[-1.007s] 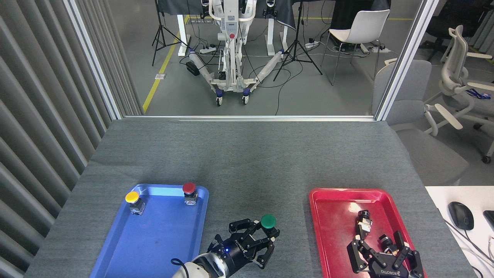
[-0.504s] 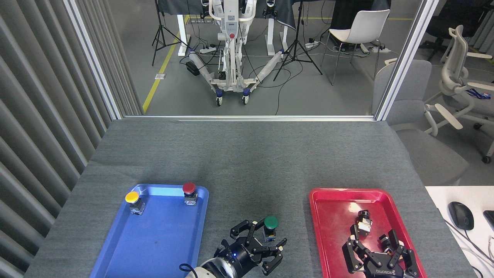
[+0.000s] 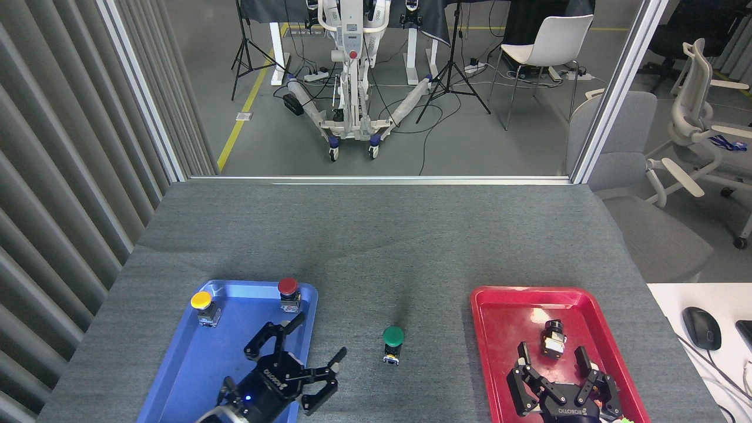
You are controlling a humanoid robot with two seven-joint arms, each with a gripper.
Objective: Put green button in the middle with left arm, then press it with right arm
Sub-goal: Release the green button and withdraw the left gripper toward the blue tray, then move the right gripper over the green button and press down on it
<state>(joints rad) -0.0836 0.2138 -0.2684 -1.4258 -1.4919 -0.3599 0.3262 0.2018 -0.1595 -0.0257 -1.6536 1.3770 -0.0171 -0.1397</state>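
A workshop room fills the far side of the view: a grey floor with a yellow line, a white wheeled robot stand (image 3: 351, 70) among tripods and cables, a white chair (image 3: 549, 41) behind it, and grey office chairs (image 3: 693, 111) to the right, with ribbed grey panels (image 3: 64, 176) along the left. In front lies the table (image 3: 376, 235), covered in grey felt-like cloth. On it sit a blue tray (image 3: 194, 376) at the left and a red tray (image 3: 505, 329) at the right, well apart. The left gripper (image 3: 299, 361) hangs over the blue tray's right edge with a blue light at its wrist, fingers spread wide and holding nothing. The right gripper (image 3: 555, 376) hovers over the red tray, its fingers also spread and empty, just short of a small black-and-silver part (image 3: 552, 339) lying in that tray. The green button (image 3: 392, 343) stands upright on the bare cloth between the two trays, apart from both grippers. A yellow button (image 3: 203, 306) and a red button (image 3: 288, 292) stand at the blue tray's far end. A black mouse (image 3: 701, 327) rests on a white desk at the far right.
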